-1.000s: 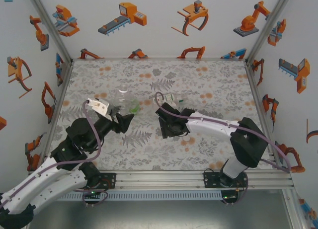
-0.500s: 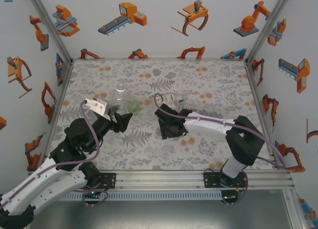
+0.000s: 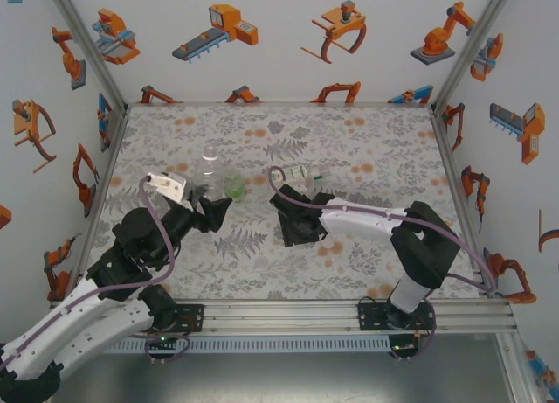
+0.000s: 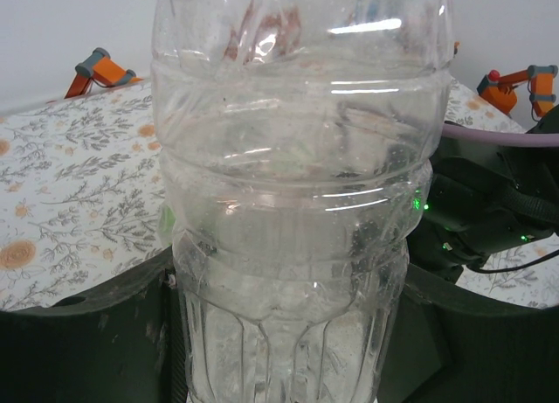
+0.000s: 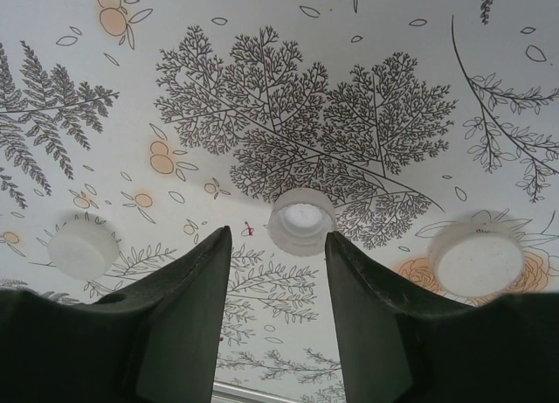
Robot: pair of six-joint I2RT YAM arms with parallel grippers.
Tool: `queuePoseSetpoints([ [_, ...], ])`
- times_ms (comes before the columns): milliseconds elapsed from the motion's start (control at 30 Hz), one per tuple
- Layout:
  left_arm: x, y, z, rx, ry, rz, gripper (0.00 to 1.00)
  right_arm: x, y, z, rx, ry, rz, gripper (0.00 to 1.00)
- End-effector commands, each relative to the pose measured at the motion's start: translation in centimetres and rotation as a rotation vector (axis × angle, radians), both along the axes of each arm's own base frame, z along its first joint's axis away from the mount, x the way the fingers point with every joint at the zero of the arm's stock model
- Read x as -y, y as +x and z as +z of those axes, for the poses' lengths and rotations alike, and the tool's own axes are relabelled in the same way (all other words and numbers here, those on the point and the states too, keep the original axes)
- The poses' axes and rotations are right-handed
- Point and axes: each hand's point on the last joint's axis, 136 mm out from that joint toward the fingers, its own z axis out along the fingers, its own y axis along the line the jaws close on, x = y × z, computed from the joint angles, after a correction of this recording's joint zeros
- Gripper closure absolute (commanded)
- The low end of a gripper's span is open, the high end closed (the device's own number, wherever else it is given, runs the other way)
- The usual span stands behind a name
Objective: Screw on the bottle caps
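Three white caps lie on the floral table (image 5: 367, 36) under the right gripper (image 5: 278, 235). The middle cap (image 5: 301, 221) is right at its fingertips, in line with the gap. The jaws are spread to either side of it, and contact isn't clear from the wrist view. The second cap (image 5: 83, 246) lies outside one finger and the third cap (image 5: 476, 259) outside the other, both near but apart from the fingers. All three lie flat, and the middle one looks hollow side up, though I can't be sure. In the top view the right gripper points down at the table, with the labelled bottle (image 3: 306, 171) on its side just beyond it. The left gripper (image 3: 218, 209) is pinching the clear bottle (image 4: 288, 202). In the left wrist view a dark finger sits on each side of the lower body, and the bottle stands upright, dead centre between them. The neck is cut off at the top of that view, so I can't tell from there if it's capped. From above, the green bottle (image 3: 234, 190) stands just past the left gripper's tips, beside the clear bottle on the side toward the right arm. The two grippers are near each other mid-table, not touching.
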Motion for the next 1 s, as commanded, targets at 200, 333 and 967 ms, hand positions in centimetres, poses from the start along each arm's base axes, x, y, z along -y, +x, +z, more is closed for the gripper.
queuePoseSetpoints([
  [200, -0.2, 0.1, 0.9, 0.014, -0.046, 0.007, 1.0, 0.4, 0.1, 0.3, 0.02, -0.042, -0.006, 0.54],
  [333, -0.2, 0.1, 1.0, 0.013, -0.049, 0.007, 1.0, 0.5, 0.2, 0.2, 0.027, -0.052, -0.004, 0.54],
  [967, -0.3, 0.1, 1.0, 0.011, -0.058, 0.009, 1.0, 0.6, -0.4, -1.9, -0.01, -0.058, -0.008, 0.54],
])
